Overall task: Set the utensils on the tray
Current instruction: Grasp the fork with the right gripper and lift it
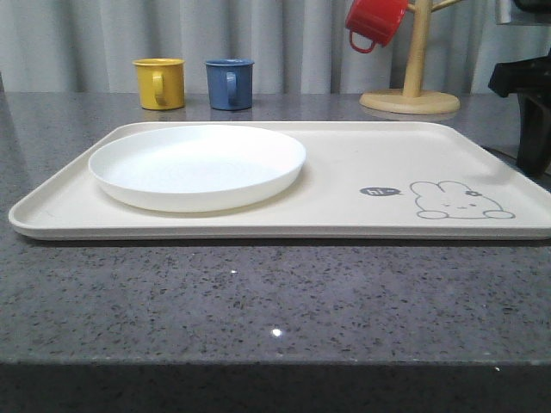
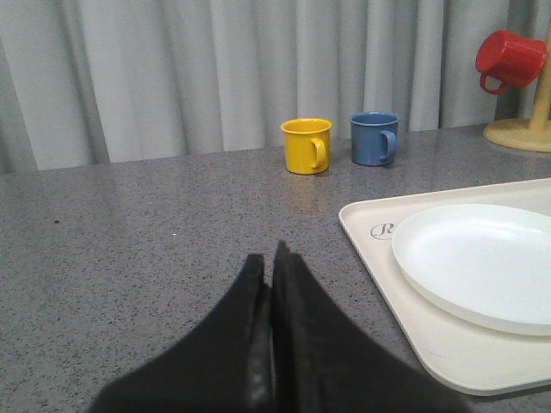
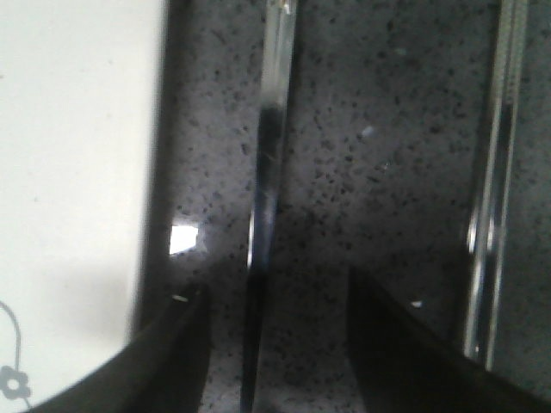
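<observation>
Thin metal utensil (image 3: 269, 172) on counter (image 3: 379, 129) just beside tray (image 3: 77, 129) rim; second shiny utensil (image 3: 492, 198) further out. Prob. light, stiff, slick, lying flat, so hard to get under; best pinched across narrow shank, mid-length. Right gripper (image 3: 274, 344) spread wide, fingers straddling the near utensil, contact unclear. Left gripper (image 2: 269, 284) pressed together, holding nothing, over bare counter. Plate (image 1: 197, 163) already on tray.
</observation>
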Motion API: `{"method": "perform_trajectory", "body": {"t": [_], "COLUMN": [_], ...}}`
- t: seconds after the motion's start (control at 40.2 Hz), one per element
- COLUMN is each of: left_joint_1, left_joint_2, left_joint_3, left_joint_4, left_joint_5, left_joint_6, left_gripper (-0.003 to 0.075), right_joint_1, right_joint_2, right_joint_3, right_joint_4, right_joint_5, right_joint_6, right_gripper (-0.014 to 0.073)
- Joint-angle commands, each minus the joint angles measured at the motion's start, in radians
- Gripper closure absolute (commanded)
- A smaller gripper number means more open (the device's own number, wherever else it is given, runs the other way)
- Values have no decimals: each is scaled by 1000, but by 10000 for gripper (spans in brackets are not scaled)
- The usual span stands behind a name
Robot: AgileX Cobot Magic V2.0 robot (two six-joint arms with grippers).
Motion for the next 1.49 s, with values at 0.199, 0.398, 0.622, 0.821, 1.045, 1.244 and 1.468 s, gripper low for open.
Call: {"method": "perform_trajectory", "body": {"t": [0.199, 0.398, 0.622, 0.821, 1.045, 1.244, 1.468], "left_joint_1": [0, 0, 0, 0, 0, 0, 0], "left_joint_2": [13, 13, 13, 13, 13, 13, 13], "left_joint_3": [-26, -26, -26, -26, -26, -26, -26], "left_joint_4": [-11, -11, -11, -11, -11, -11, -11], "left_joint_5": [-85, -85, -85, -85, -85, -85, -85], "left_joint_6": [-8, -8, -8, -8, -8, -8, -8], "left_gripper": [738, 738, 738, 738, 738, 738, 738], "right_joint_1": [1, 1, 1, 39, 246, 409, 460], "right_joint_2": [-13, -13, -62, -143, -137, -58, 52], "right_joint_3": [-33, -33, -61, -179, -286, -307, -312], "right_joint_4": [21, 21, 15, -32, -108, -123, -104], "right_joint_5": [-14, -13, 15, 122, 188, 133, 45], "right_joint_6": [-8, -8, 1, 133, 322, 467, 569], "right_gripper": [431, 648, 651, 652, 652, 652, 650]}}
